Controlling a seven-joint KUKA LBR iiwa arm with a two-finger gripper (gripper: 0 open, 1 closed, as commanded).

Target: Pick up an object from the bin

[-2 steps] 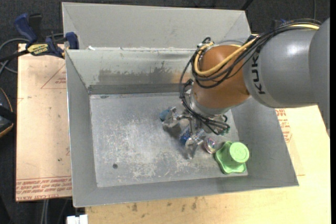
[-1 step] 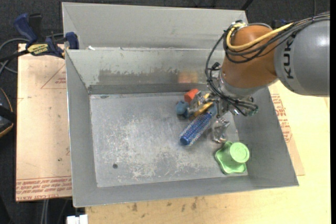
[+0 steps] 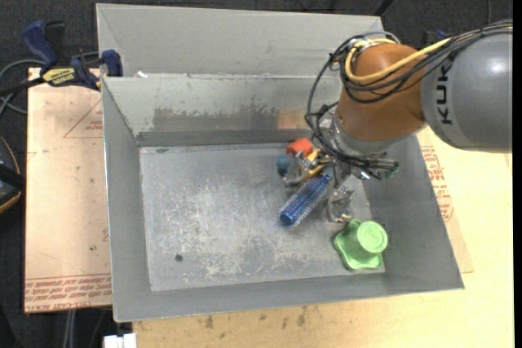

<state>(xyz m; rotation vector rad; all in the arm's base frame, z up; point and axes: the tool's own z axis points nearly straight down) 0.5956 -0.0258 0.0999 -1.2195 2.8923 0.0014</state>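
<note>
Green lobed plastic cap (image 3: 361, 244) sits just nearside of pincer (image 3: 339, 204). Blue bristly cylindrical roller (image 3: 303, 200) lies slanted just beside pincer, toward grey metal bin (image 3: 204, 216) middle. Pincer's spread I cannot tell. My call: centre over roller, square across its width, descend clear of cap.

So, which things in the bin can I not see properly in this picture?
Camera view:
- Blue ribbed cylinder: upper end hidden under the arm's wrist.
- Small orange thing beside it: partly covered by the wrist, too small to name.
- Gripper: whether it touches the cylinder or the green lobed thing is unclear.
</note>
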